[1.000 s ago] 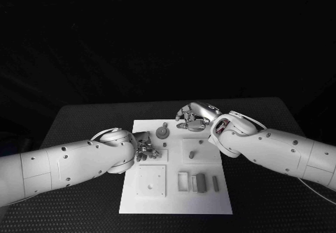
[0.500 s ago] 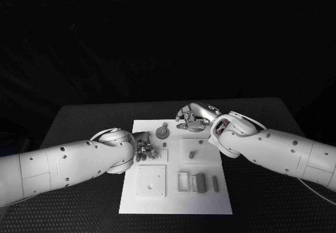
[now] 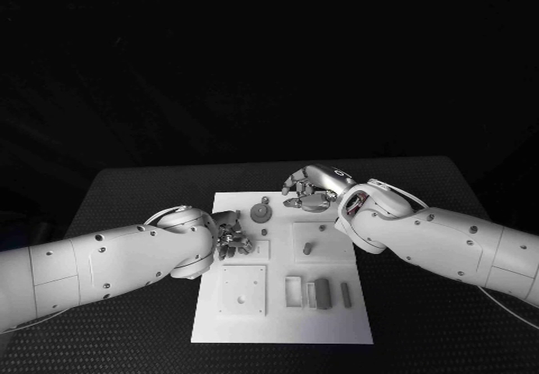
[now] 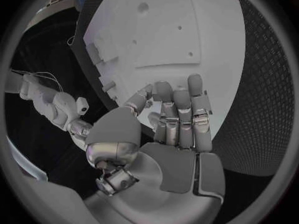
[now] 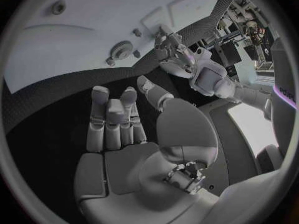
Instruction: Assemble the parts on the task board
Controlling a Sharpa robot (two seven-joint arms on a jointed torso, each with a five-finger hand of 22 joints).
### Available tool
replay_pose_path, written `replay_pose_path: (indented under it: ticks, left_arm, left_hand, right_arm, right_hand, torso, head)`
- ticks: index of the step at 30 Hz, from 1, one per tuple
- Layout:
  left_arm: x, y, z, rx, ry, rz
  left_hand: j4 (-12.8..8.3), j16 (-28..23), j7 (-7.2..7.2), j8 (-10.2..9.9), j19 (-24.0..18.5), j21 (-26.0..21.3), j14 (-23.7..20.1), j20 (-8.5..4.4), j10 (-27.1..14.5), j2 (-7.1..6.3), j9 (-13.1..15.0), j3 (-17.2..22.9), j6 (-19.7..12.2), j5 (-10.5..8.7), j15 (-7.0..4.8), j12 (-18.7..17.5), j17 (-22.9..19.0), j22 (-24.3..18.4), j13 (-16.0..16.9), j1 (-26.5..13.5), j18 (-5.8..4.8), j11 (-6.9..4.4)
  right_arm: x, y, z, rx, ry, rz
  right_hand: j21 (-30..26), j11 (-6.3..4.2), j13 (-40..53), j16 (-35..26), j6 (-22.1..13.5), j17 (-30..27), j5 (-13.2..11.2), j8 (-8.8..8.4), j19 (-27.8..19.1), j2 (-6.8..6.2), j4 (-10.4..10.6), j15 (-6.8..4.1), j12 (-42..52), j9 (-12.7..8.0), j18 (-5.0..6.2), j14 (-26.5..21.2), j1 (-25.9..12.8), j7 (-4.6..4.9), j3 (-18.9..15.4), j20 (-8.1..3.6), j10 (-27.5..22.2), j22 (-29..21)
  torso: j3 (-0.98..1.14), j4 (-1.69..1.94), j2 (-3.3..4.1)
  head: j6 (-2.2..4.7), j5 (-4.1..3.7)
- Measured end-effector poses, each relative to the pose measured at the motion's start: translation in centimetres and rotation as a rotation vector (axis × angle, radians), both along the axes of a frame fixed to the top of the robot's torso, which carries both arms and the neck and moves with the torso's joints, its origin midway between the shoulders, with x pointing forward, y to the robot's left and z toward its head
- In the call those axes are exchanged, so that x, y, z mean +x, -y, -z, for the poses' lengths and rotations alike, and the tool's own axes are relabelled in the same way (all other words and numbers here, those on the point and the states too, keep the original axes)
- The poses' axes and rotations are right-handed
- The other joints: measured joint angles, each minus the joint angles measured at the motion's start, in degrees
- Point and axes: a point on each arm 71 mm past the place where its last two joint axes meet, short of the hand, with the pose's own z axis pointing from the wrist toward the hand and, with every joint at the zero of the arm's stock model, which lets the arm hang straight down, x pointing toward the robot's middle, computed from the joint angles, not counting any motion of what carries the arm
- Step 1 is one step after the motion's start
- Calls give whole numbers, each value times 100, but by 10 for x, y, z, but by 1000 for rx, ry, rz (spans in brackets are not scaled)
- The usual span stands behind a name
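Fingers (image 3: 234, 238) over white task board (image 3: 281, 327)

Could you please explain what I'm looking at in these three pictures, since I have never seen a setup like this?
This is a robot with two white arms, each ending in a silver hand with many fingers. The square picture comes from a camera on its head, looking down at a black table. On the table lies a white task board with small grey parts: a gear standing near the far edge, a short peg and some upright blocks nearer the robot.

The left hand hangs at the board's left edge, and the right hand at its far edge beside the gear.

The two round pictures come from fisheye cameras at the wrists, each looking along its own palm: the left hand over the board, the right hand near the table. In both, the fingers look loosely extended with nothing in them.
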Motion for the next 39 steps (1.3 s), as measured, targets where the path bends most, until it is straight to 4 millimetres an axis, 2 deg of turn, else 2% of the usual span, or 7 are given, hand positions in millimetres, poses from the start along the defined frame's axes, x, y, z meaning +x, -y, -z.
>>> replay_pose_path:
  ticks: [12,13,18,23,35,39]
  left_arm:
    - [0,0,-1,-14,22,-13]
    - [0,0,-1,-13,24,-12]
    - [0,1,-1,-9,33,-5]
    - [0,2,-1,-6,38,2]
    - [0,3,-2,3,45,13]
    - [-1,4,0,7,42,14]
  left_hand:
    - [-9,21,0,14,0,0,1,0,0,164,-3,-9,0,-9,2,0,-39,-1,-13,-117,-1,0]
    - [0,43,0,14,0,0,1,0,0,187,-2,-17,0,32,3,0,-50,-1,-13,-139,0,0]
    - [60,81,0,11,0,0,2,1,-1,286,-12,-34,0,552,4,29,-92,-1,-13,-238,0,-1]
    - [50,106,0,-18,0,0,2,1,-2,306,-16,-25,0,695,6,41,-105,2,-13,-259,-1,-1]
    - [46,106,0,-33,-1,0,8,1,-2,304,-17,-21,0,681,12,50,-146,3,-27,-260,0,0]
    - [71,106,0,-33,-1,0,-3,1,-2,218,-15,-1,0,681,1,50,-170,2,-34,-348,0,0]
  right_arm:
    - [0,1,0,-1,-1,1]
    - [0,1,0,-1,-1,2]
    - [0,1,0,-2,-2,2]
    - [0,1,1,-2,-2,2]
    - [0,1,1,-2,-4,2]
    - [0,1,1,-1,-4,1]
  right_hand:
    - [0,1,0,0,7,-1,0,-4,0,0,0,1,0,0,0,-1,0,-7,0,0,1,0]
    - [0,5,0,0,8,-1,0,-4,0,0,0,1,0,-1,0,0,0,-8,0,0,5,0]
    - [0,-12,0,0,10,-1,0,-4,0,-17,0,1,0,5,0,-1,-17,-10,0,0,-12,0]
    - [0,-12,0,0,12,-2,0,-4,0,-23,0,1,0,4,0,-1,-23,-12,0,0,-12,0]
    - [0,-12,0,0,-2,3,0,-4,0,-23,0,-10,0,4,0,10,-23,2,0,1,-12,0]
    - [0,-12,0,0,-2,2,0,-4,0,-23,1,-10,0,10,0,11,-23,2,-1,1,-12,0]
  torso:
    - [7,-1,0]
    - [7,-2,-1]
    - [7,-2,-1]
    - [7,-3,-1]
    - [6,-1,1]
    - [4,-1,1]
  head:
    - [5,5]
    - [5,5]
    - [3,5]
    - [0,7]
    - [-3,4]
    - [-6,9]
